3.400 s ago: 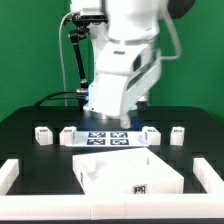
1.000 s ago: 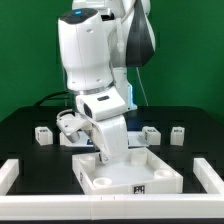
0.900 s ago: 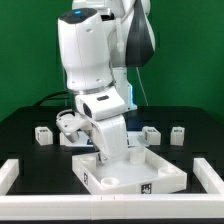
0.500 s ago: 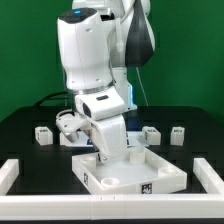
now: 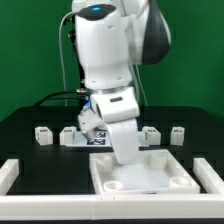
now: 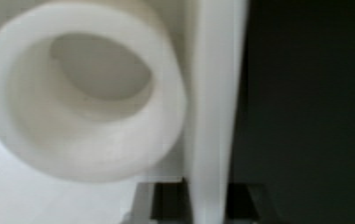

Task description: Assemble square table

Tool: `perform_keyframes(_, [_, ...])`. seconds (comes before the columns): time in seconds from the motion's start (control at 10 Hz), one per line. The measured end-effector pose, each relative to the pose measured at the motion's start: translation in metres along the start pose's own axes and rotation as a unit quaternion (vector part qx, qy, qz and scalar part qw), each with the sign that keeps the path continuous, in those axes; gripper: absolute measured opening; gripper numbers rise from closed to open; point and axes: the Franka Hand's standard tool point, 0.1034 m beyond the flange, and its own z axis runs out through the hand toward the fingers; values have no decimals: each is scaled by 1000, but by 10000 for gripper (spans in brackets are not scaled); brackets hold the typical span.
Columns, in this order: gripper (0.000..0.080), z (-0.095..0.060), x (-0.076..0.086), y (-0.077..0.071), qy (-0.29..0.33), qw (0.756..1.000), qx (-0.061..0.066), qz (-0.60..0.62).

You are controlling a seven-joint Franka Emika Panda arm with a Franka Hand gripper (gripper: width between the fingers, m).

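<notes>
The white square tabletop lies flat at the front of the table, towards the exterior view's right, with round corner sockets facing up. My gripper reaches down onto its back left edge. In the wrist view a round socket fills the left half of the picture. The slab's thin raised edge wall runs between my two dark fingers, and the gripper is shut on it. Four short white legs stand in a row behind: two on the left and two on the right.
The marker board lies behind the tabletop, partly hidden by the arm. The long white rail shows at the front left and the front right. The tabletop's right corner lies close to the right rail end.
The arm has swung to the exterior view's right and the tabletop has moved right and turned with it. The tag on its front face no longer shows.
</notes>
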Motion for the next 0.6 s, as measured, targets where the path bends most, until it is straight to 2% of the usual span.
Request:
perform_keyframes(0.2, [67,4,24,6,9,998,21,50])
perform_keyframes(0.3, [74,7,31,8,9,998,30,55])
perform_keyframes(0.4, [80,9,31,8,10,997,40,60])
perform_keyframes(0.6, [84,9,31,8,7,998,42,54])
